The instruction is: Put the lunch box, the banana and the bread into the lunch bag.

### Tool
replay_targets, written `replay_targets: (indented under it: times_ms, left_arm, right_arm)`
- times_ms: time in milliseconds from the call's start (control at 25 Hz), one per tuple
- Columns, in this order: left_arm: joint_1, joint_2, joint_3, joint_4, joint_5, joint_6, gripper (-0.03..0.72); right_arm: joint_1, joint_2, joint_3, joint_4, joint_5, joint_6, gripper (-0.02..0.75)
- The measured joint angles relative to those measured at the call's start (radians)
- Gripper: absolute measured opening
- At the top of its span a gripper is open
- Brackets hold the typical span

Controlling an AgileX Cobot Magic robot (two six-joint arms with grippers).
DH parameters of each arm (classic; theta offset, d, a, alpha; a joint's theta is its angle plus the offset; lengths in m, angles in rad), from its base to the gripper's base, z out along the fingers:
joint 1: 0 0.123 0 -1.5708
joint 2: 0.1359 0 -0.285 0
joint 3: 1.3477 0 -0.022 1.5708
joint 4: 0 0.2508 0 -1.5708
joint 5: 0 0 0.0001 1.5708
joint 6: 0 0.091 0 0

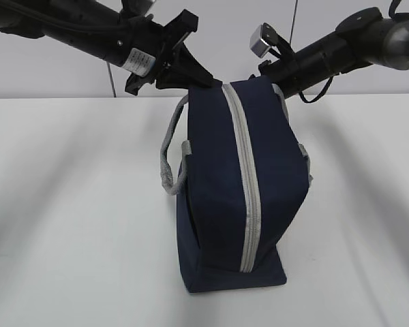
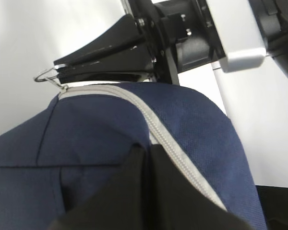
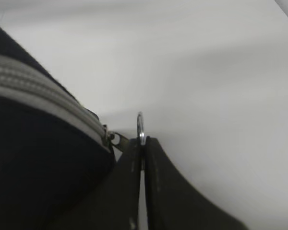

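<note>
Right pincer point(image 3: 143, 143) is clamped tight on the metal ring pull point(image 3: 140, 125) of the zipper, at the far top end of the bag point(image 1: 218, 177); the ring stands pinched between its two dark fingers point(image 3: 165, 187), with the slider just left of them in the right wrist view. Left pincer point(image 2: 144, 158) is closed down narrow on the blue fabric of the bag's top, just beside the zipper point(image 1: 245, 177), and looks to be gripping a fold of it, though its own fingers hide the contact. From the left wrist view the right pincer point(image 2: 62, 72) shows at the bag's far end with the ring point(image 2: 44, 75) poking out of its tips.

The bag stands upright in the middle of the white counter point(image 1: 68, 225), its narrow end toward the near side. Its grey zipper runs shut from the far top edge down the near face, so nothing inside can be seen. A grey strap handle point(image 1: 169, 157) hangs loose on its left side. Lunch box, banana and bread are not visible in any view.
</note>
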Motion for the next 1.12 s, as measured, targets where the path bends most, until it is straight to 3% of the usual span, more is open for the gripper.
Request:
replay_targets:
  times_ms: [240,320,520,600,680,880,1120]
  left_arm:
    - [0.0,-0.001,-0.005,0.026,0.0,0.0,0.009]
    - [0.0,-0.011,-0.006,0.067,0.004,0.0,0.059]
    - [0.008,-0.03,-0.011,0.111,0.014,0.004,0.461]
    - [0.023,-0.03,-0.011,0.113,0.032,-0.001,0.555]
    - [0.047,-0.03,-0.011,0.118,0.051,-0.005,0.571]
    - [0.111,-0.032,-0.013,0.2,0.099,-0.052,0.518]
    - [0.122,-0.076,-0.013,0.514,0.14,-0.237,0.508]
  right_arm:
    - [0.0,0.002,-0.023,0.013,0.0,0.068,-0.008]
    - [-0.002,0.008,-0.058,0.017,-0.002,0.122,0.049]
    - [-0.02,0.01,-0.177,0.039,-0.008,0.282,0.325]
    - [-0.022,0.01,-0.216,0.039,-0.008,0.371,0.377]
    - [-0.022,0.01,-0.249,0.039,-0.008,0.508,0.393]
    - [-0.024,0.01,-0.31,-0.006,-0.006,0.923,0.403]
    - [-0.02,-0.043,-0.304,-0.316,0.0,1.316,0.403]
